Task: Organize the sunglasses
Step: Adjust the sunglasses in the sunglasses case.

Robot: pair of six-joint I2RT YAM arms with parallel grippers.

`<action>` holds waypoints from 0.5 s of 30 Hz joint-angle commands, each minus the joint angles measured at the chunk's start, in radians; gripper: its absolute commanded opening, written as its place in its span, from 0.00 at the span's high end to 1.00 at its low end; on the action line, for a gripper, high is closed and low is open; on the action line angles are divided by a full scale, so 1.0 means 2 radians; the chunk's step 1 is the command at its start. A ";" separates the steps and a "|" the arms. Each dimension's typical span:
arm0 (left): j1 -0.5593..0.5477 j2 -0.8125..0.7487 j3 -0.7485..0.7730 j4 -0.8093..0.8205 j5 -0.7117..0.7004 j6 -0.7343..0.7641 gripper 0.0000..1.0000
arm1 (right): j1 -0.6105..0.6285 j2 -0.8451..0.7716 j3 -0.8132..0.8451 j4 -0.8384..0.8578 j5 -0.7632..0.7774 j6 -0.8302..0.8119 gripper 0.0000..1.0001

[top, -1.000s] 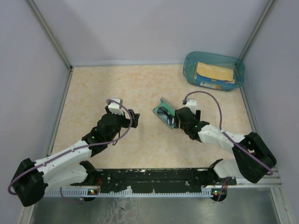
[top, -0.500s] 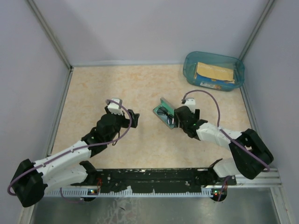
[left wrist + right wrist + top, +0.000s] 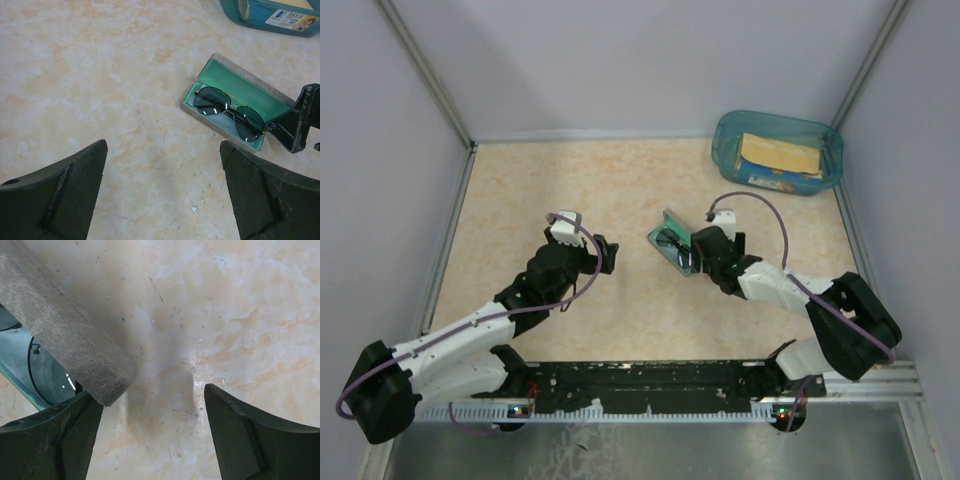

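The sunglasses (image 3: 227,110) lie folded, dark lenses up, inside a grey case (image 3: 214,125) with green lining that stands open on the table. From above, the case (image 3: 666,222) sits at mid-table with the sunglasses (image 3: 669,240) in it. My right gripper (image 3: 693,262) is open at the case's right end. In the right wrist view the grey lid (image 3: 65,330) crosses the upper left, its corner just over my left finger (image 3: 55,440); the right gripper (image 3: 150,415) has bare table between its jaws. My left gripper (image 3: 608,253) stands open, well left of the case, holding nothing.
A teal plastic basin (image 3: 725,150) holding a yellow packet stands at the back right corner, also showing as the basin (image 3: 270,15) in the left wrist view. Grey walls with metal rails enclose the table on three sides.
The right arm has crept slightly left toward the case's end. The left arm, the case and the sunglasses have not moved.
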 commanded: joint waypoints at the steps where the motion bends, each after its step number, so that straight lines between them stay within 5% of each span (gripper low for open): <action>1: 0.002 -0.006 -0.003 0.010 -0.005 0.005 0.00 | -0.005 0.005 0.028 0.032 -0.001 -0.009 0.20; 15: 0.002 -0.007 -0.003 0.009 -0.006 0.006 0.00 | -0.005 0.012 0.031 0.038 -0.009 -0.013 0.20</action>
